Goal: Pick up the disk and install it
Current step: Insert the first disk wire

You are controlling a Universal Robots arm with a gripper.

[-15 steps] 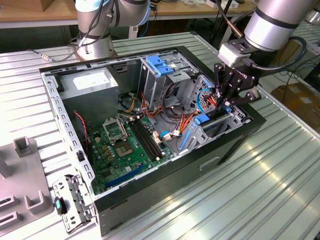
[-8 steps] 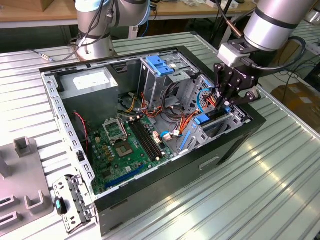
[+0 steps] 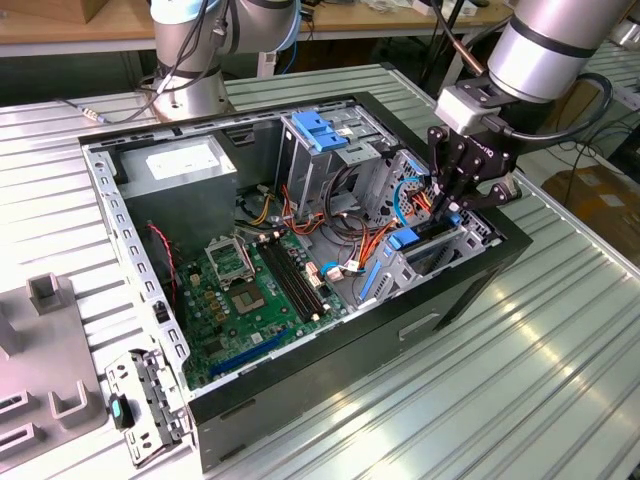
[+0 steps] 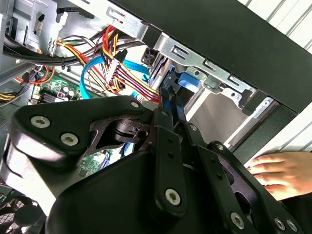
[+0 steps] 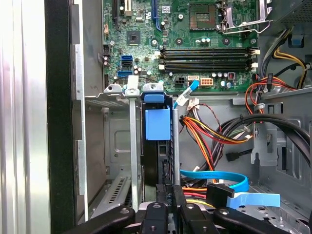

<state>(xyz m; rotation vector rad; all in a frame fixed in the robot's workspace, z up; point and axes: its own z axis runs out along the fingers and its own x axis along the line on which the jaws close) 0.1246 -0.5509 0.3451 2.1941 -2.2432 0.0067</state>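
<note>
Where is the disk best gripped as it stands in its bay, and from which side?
Its exposed thin edge, from the case's open side: the disk stands on edge between metal bay walls, faces covered. The gripper pinches there.

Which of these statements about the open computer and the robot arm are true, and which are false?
1. The computer case lies open on a ribbed metal table. True.
2. The gripper is over the power-supply box. False: it reaches into the drive bay at the exterior view's right.
3. A person's hand rests beside the case. True.
4. A cooler covers the processor socket. False: the socket is bare.
5. The disk lies flat on the table. False: it stands on edge in the bay.
</note>
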